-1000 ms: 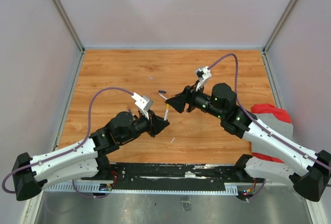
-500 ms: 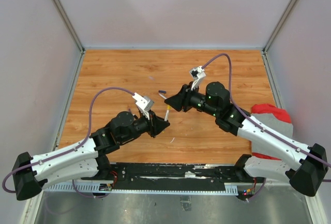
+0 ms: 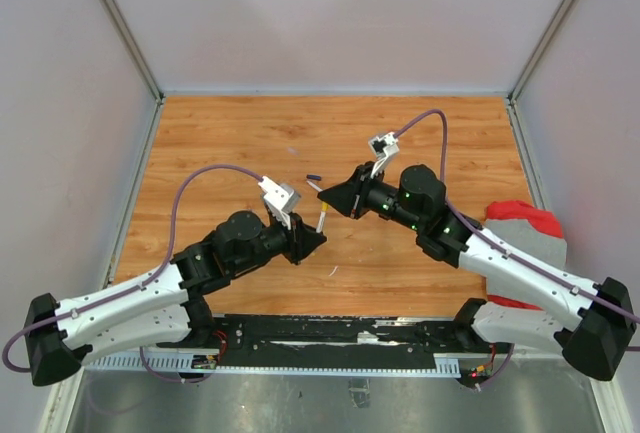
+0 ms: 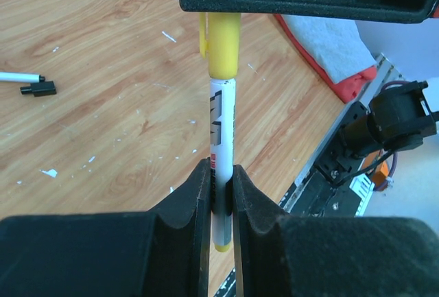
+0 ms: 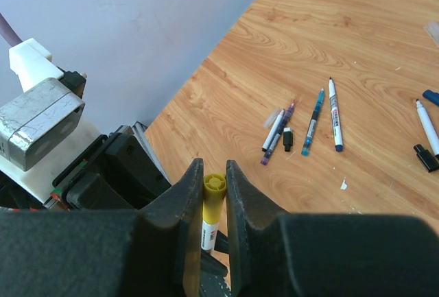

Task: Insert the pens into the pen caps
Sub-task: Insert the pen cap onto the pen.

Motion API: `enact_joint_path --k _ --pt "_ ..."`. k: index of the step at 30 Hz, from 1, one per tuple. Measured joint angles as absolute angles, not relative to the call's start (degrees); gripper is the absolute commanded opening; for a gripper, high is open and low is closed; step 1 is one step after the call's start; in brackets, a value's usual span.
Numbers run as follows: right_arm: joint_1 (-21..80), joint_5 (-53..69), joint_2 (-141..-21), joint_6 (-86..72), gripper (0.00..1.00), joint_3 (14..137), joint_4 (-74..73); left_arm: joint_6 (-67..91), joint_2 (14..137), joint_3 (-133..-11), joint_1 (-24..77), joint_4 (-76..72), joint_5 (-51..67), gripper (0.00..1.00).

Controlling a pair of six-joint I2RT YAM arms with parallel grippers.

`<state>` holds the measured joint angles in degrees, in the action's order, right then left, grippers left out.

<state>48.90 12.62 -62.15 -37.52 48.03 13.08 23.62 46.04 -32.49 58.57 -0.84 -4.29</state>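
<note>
The white pen [image 4: 221, 129] is clamped in the left hand [image 4: 221, 177]; the yellow cap [image 4: 223, 46] on its tip is pinched by the right hand [image 5: 214, 173] above the counter [image 4: 103, 105].

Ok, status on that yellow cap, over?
Left hand shut on white pen. Right hand shut on yellow cap, cap sitting over the pen tip. Loose pens lie on the table, apart from both hands.
</note>
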Motion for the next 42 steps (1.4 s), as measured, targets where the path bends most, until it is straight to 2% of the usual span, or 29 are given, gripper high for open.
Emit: enact_joint_path --k 42 --pt "60.0 -5.2 -56.5 -44.8 0.0 30.1 29.1 22.9 47.8 -35.2 59.8 10.9 0.7 0.01"
